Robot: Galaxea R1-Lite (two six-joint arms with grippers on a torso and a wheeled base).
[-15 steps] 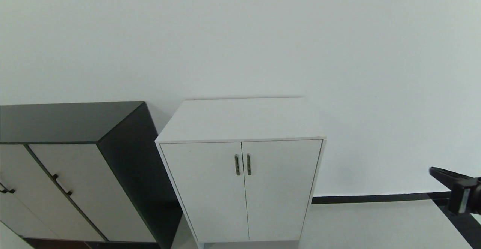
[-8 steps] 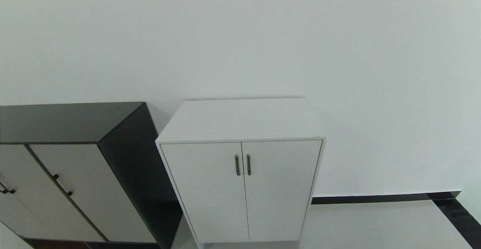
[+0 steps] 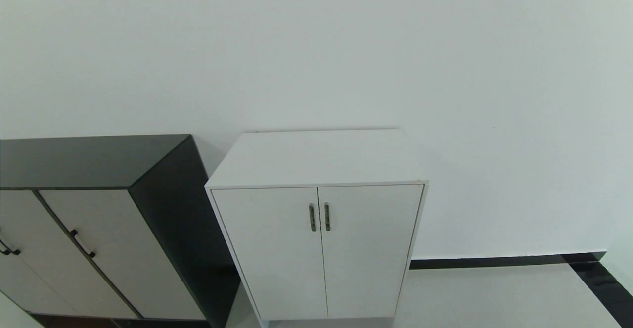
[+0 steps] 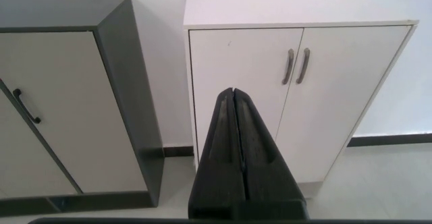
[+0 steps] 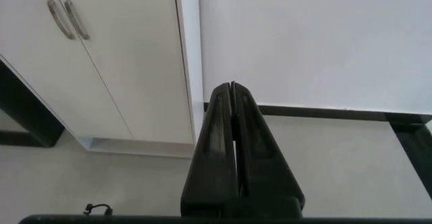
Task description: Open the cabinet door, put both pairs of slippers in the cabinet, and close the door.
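While cabinet doors [image 3: 277, 254] sit flush, left gripper [image 4: 234, 92] and right gripper [image 5: 231, 86] are pinched together.

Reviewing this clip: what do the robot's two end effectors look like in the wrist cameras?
The left end effector is plain black. It has two long fingers that widen from a narrow rounded tip to a broad base, with shallow lengthwise ridges and a thin seam between them. The right end effector looks the same: black, wedge-shaped and slightly glossy, with plain surfaces.

The cabinet [image 3: 277, 254] stands just right of another unit [image 3: 99, 162].
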